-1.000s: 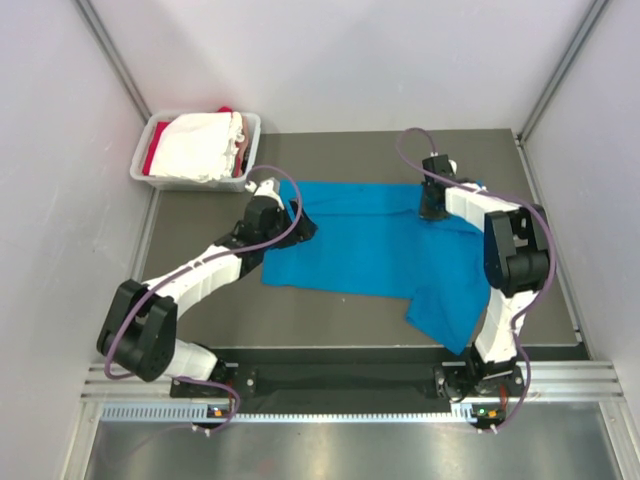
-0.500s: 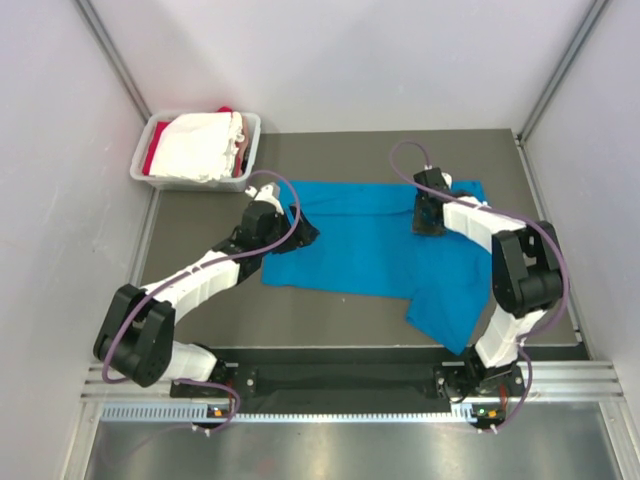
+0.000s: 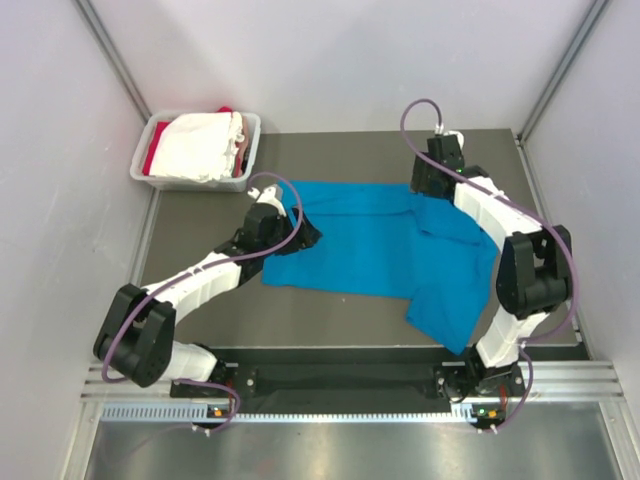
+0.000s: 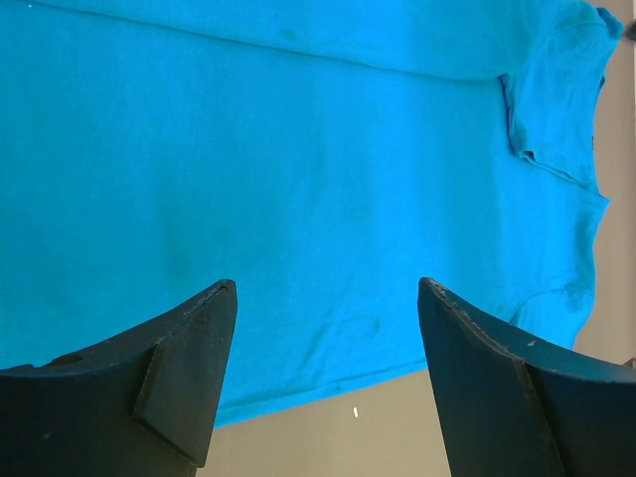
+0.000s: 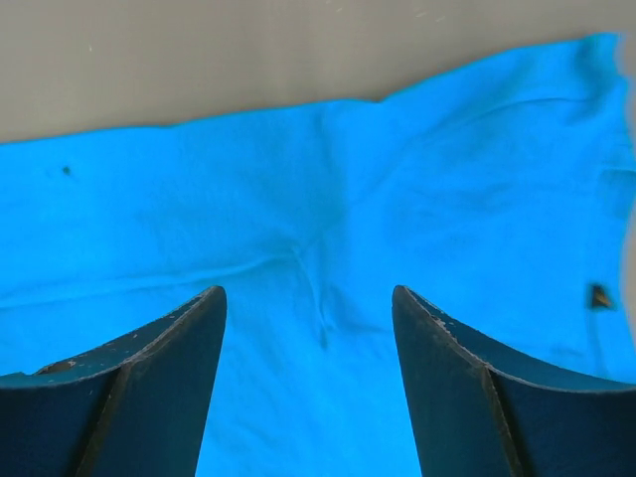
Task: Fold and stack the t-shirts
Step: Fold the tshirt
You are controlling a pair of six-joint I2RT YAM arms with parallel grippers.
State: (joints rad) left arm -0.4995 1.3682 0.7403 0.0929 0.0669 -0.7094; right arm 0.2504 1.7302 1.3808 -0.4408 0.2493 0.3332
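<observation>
A bright blue t-shirt lies spread on the dark table, its right sleeve folded in over the body. My left gripper hovers open at the shirt's left edge. In the left wrist view the blue cloth fills the frame beyond the open gripper, which has nothing in it. My right gripper is open above the shirt's far right part. In the right wrist view the creased blue cloth lies under the open gripper, which holds nothing. White and red t-shirts lie in the tub.
The pale grey tub stands at the table's back left corner. Bare table runs along the near side of the shirt, and a strip lies beyond its far edge. Grey walls close in on the left, right and back.
The right gripper has opened, let go of the blue cloth and drawn back toward the table's far edge. The right sleeve now lies folded inward. The left arm has hardly moved.
</observation>
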